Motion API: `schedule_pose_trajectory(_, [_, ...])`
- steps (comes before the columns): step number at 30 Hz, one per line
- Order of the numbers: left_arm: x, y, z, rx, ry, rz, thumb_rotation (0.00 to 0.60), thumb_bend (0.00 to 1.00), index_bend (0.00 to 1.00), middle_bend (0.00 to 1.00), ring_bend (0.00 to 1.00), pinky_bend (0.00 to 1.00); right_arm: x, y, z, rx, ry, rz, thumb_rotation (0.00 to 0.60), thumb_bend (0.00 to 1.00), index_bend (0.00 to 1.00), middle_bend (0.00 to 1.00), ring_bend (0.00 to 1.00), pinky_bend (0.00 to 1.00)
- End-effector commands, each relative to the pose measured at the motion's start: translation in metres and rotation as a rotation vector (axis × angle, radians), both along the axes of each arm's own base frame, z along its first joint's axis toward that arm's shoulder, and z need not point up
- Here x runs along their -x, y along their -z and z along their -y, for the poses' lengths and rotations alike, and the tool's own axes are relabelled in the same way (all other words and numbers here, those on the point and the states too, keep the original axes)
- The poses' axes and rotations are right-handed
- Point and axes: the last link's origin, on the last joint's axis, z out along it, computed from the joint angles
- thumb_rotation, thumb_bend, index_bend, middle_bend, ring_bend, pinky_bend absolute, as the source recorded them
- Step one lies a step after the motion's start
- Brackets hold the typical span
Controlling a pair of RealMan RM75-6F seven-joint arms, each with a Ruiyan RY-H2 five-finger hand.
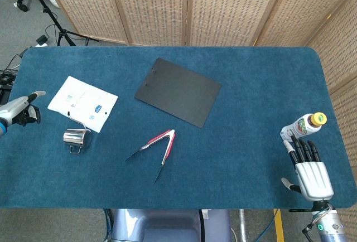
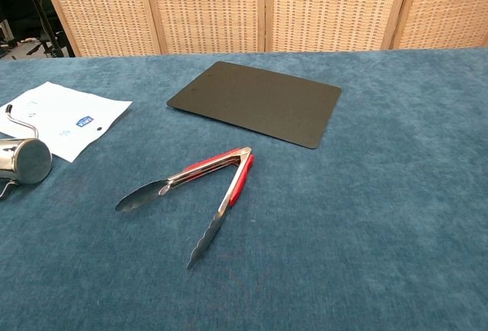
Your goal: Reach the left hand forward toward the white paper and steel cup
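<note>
The white paper (image 1: 82, 102) lies flat at the table's left, also seen in the chest view (image 2: 65, 117). Just in front of it, the steel cup (image 1: 75, 138) lies on its side, its base facing the chest camera (image 2: 23, 162). My left hand (image 1: 19, 111) hovers at the table's left edge, level with the paper and a short gap to its left, holding nothing, one finger stretched toward the sheet. My right hand (image 1: 309, 169) hovers at the front right corner, fingers straight and empty. The chest view shows neither hand.
A black clipboard (image 1: 178, 91) lies at the centre back. Red-handled steel tongs (image 1: 156, 147) lie spread in the middle front. A small bottle with a yellow cap (image 1: 304, 125) lies just beyond my right hand's fingertips. Wicker screens stand behind the blue table (image 1: 251, 74).
</note>
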Motion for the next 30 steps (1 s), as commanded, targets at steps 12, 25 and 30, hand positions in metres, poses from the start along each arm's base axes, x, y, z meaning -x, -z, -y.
schedule_pose_trajectory(12, [0.012, 0.022, -0.038, 0.066, -0.085, -0.012, 0.600, 1.00, 0.00, 0.66, 0.78, 0.64, 0.002, 0.004, 0.002, -0.014, 0.013, -0.005, 0.600, 0.16, 0.00, 0.00, 0.00, 0.00])
schedule_pose_trajectory(25, [0.016, 0.055, -0.055, 0.135, -0.111, -0.015, 0.600, 1.00, 0.00, 0.66, 0.78, 0.64, 0.005, 0.001, 0.004, -0.017, 0.025, 0.019, 0.600, 0.16, 0.00, 0.00, 0.00, 0.00])
schedule_pose_trajectory(30, [0.016, 0.060, -0.058, 0.147, -0.118, -0.015, 0.600, 1.00, 0.00, 0.66, 0.78, 0.64, 0.005, 0.000, 0.004, -0.018, 0.024, 0.023, 0.600, 0.16, 0.00, 0.00, 0.00, 0.00])
